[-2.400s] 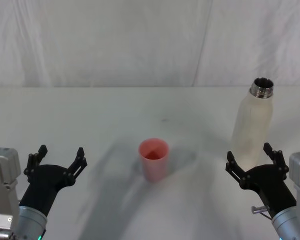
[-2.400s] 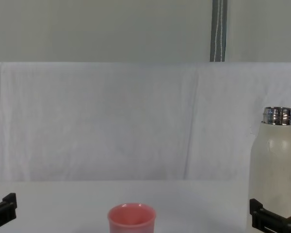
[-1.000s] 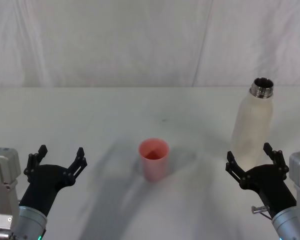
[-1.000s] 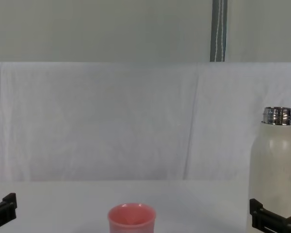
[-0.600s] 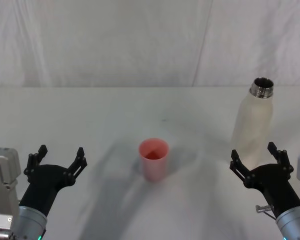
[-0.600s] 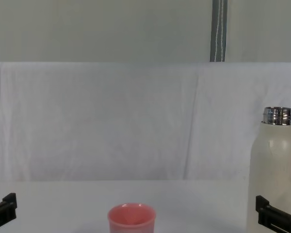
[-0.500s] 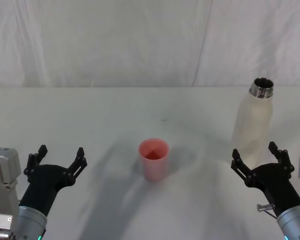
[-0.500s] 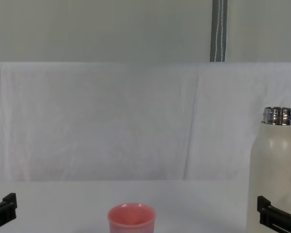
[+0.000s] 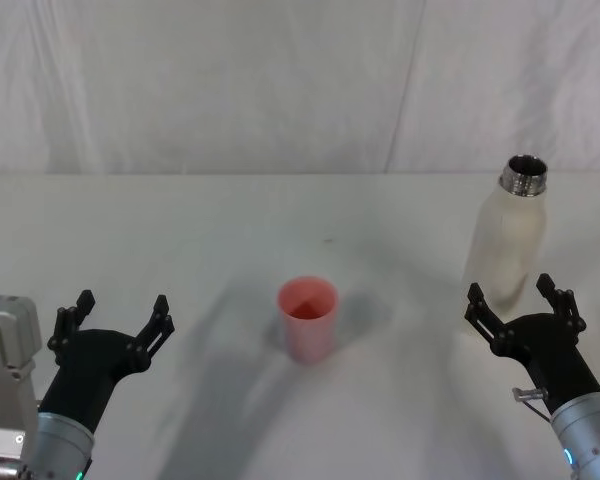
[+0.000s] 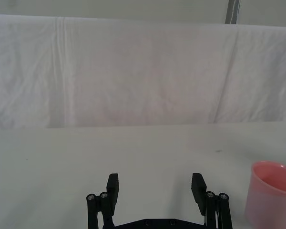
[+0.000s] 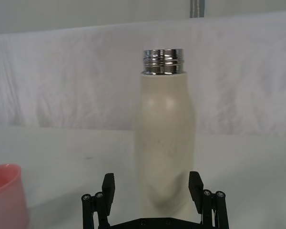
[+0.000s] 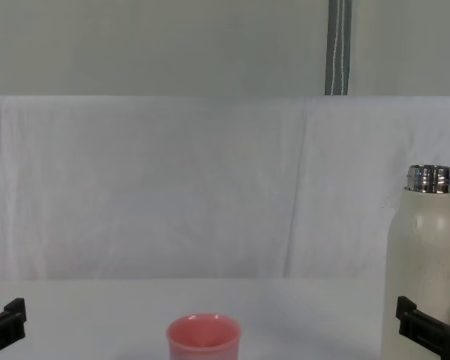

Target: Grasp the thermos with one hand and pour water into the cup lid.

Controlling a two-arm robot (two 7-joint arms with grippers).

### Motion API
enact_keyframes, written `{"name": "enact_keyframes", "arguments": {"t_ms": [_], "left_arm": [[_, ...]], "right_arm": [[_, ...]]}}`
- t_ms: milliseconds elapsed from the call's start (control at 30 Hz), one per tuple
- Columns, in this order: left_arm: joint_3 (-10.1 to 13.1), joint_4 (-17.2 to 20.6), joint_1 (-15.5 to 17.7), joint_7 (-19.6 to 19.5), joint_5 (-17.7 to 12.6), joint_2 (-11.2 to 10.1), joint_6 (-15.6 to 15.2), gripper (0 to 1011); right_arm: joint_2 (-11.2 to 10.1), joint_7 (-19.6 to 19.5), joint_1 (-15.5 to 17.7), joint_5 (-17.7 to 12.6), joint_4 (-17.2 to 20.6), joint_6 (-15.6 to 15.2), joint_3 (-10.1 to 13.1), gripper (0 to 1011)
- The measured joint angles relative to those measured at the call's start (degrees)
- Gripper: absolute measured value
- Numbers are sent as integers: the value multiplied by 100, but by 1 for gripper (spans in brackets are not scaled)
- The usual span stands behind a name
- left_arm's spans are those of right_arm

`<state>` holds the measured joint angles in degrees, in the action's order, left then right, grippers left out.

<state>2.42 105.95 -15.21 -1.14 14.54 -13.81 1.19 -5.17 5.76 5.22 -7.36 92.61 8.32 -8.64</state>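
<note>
The head camera looks down and forward over the whole desk [image 9: 180,220]. The chest camera sits low and looks level across it. Each wrist camera looks forward, close behind its pincer. All four views share the pink cup [image 9: 307,318].

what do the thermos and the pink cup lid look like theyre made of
Thermos: cream body with a matte, faintly speckled coat, probably painted metal; its bare neck is shiny threaded steel. Cup lid: pink, smooth and slightly glossy, most likely plastic. Neither material can be confirmed by look alone.
</note>
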Motion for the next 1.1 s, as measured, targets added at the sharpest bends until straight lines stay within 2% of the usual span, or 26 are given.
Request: {"name": "enact_keyframes", "arguments": {"t_ms": [433,1100], "left_arm": [[0,0,0,0,0,0,0,1001],[0,0,0,0,0,0,0,1001]], "right_arm": [[113,121,-301,-22,-477,153,120,1001],[50,294,-843,28,-1023,77,157,1001]]}}
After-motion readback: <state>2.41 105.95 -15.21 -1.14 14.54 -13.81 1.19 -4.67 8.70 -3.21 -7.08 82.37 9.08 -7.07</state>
